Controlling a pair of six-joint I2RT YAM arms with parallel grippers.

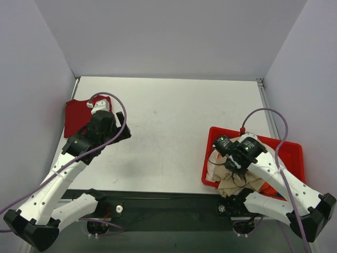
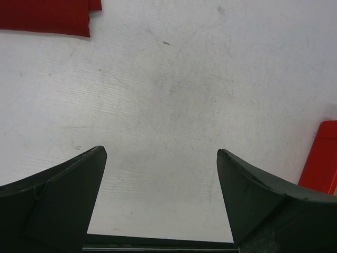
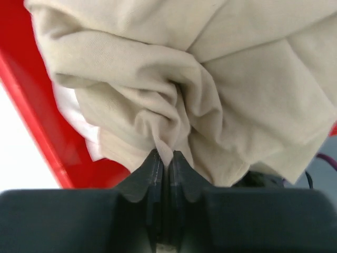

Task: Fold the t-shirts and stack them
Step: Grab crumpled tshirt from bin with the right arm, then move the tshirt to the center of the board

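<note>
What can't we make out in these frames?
Bin contents: top view, right arm and beige tee cover them; tee count unknown.
Dark red tee: left arm covers part in the top view; left wrist view crops it.
Beige tee's full shape: right wrist view crops it at the top and right edges.

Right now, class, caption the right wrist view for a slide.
Right gripper pinches a beige t-shirt fold over the red bin.

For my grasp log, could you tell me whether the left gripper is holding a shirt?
No, the left gripper is open over the table, with nothing between its jaws.
</note>
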